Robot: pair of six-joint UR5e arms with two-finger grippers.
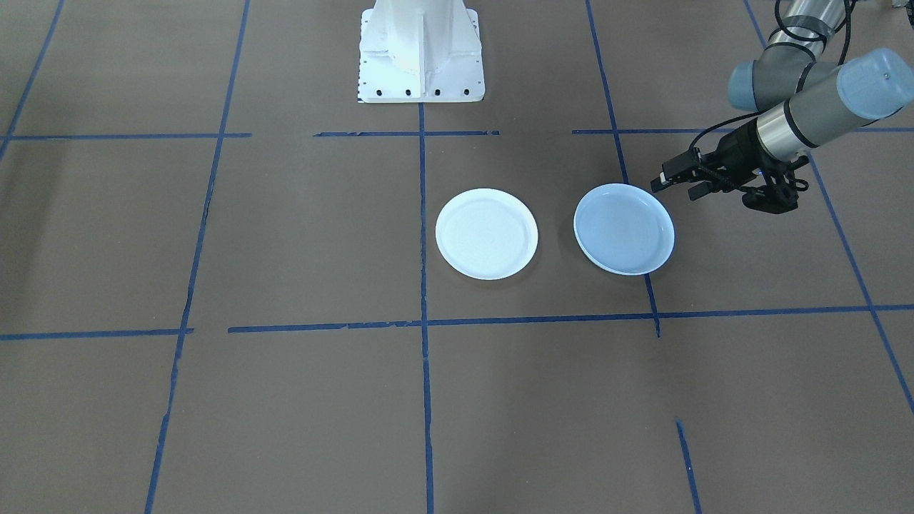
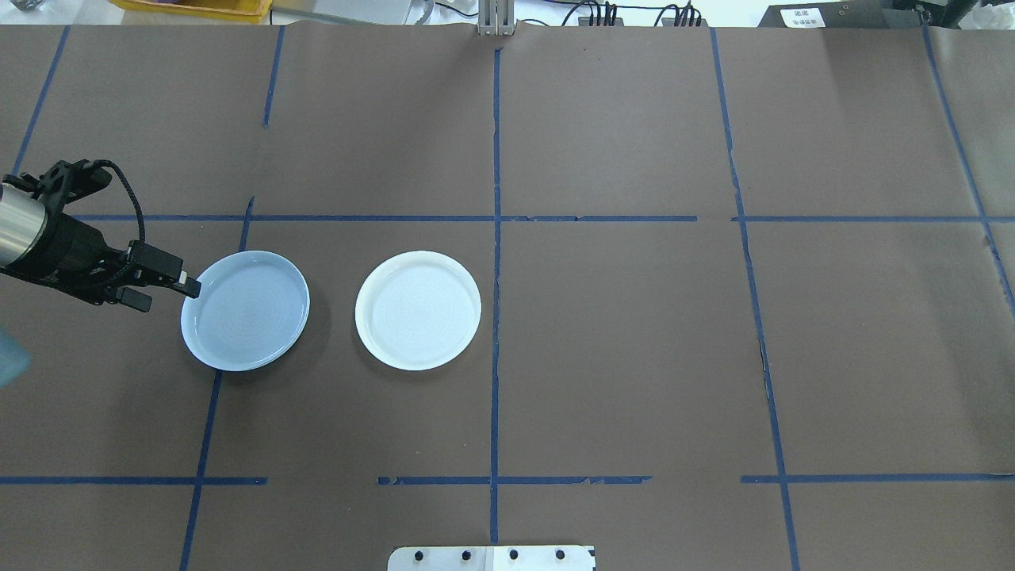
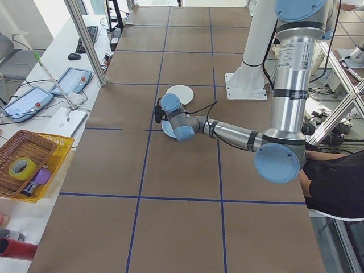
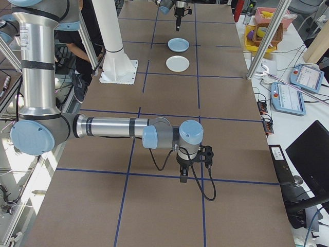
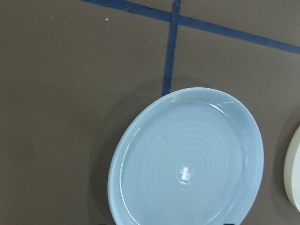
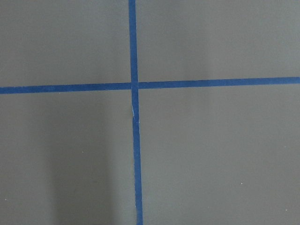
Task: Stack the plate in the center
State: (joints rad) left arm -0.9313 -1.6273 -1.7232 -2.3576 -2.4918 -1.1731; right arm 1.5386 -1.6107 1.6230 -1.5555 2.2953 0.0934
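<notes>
While the left gripper (image 2: 189,287) reaches the blue plate (image 2: 245,310) rim at frame left, we're pre-grasp.
Jaws slightly parted, empty; next we pinch the rim, carry it onto the white plate (image 2: 418,310).

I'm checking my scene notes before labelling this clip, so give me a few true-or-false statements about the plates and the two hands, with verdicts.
1. The pale blue round plate and the plain white round plate lie side by side, apart. True.
2. The white plate is already stacked on the blue one. False: each lies on its own on the brown table cover.
3. The left hand is at the blue plate's rim. True, in the overhead view its fingertips meet the rim's edge.
4. The right hand hovers over the white plate. False: it is far off, above a crossing of blue tape lines.
5. A third, grey-green plate lies on the table. False: only two plates show.
</notes>
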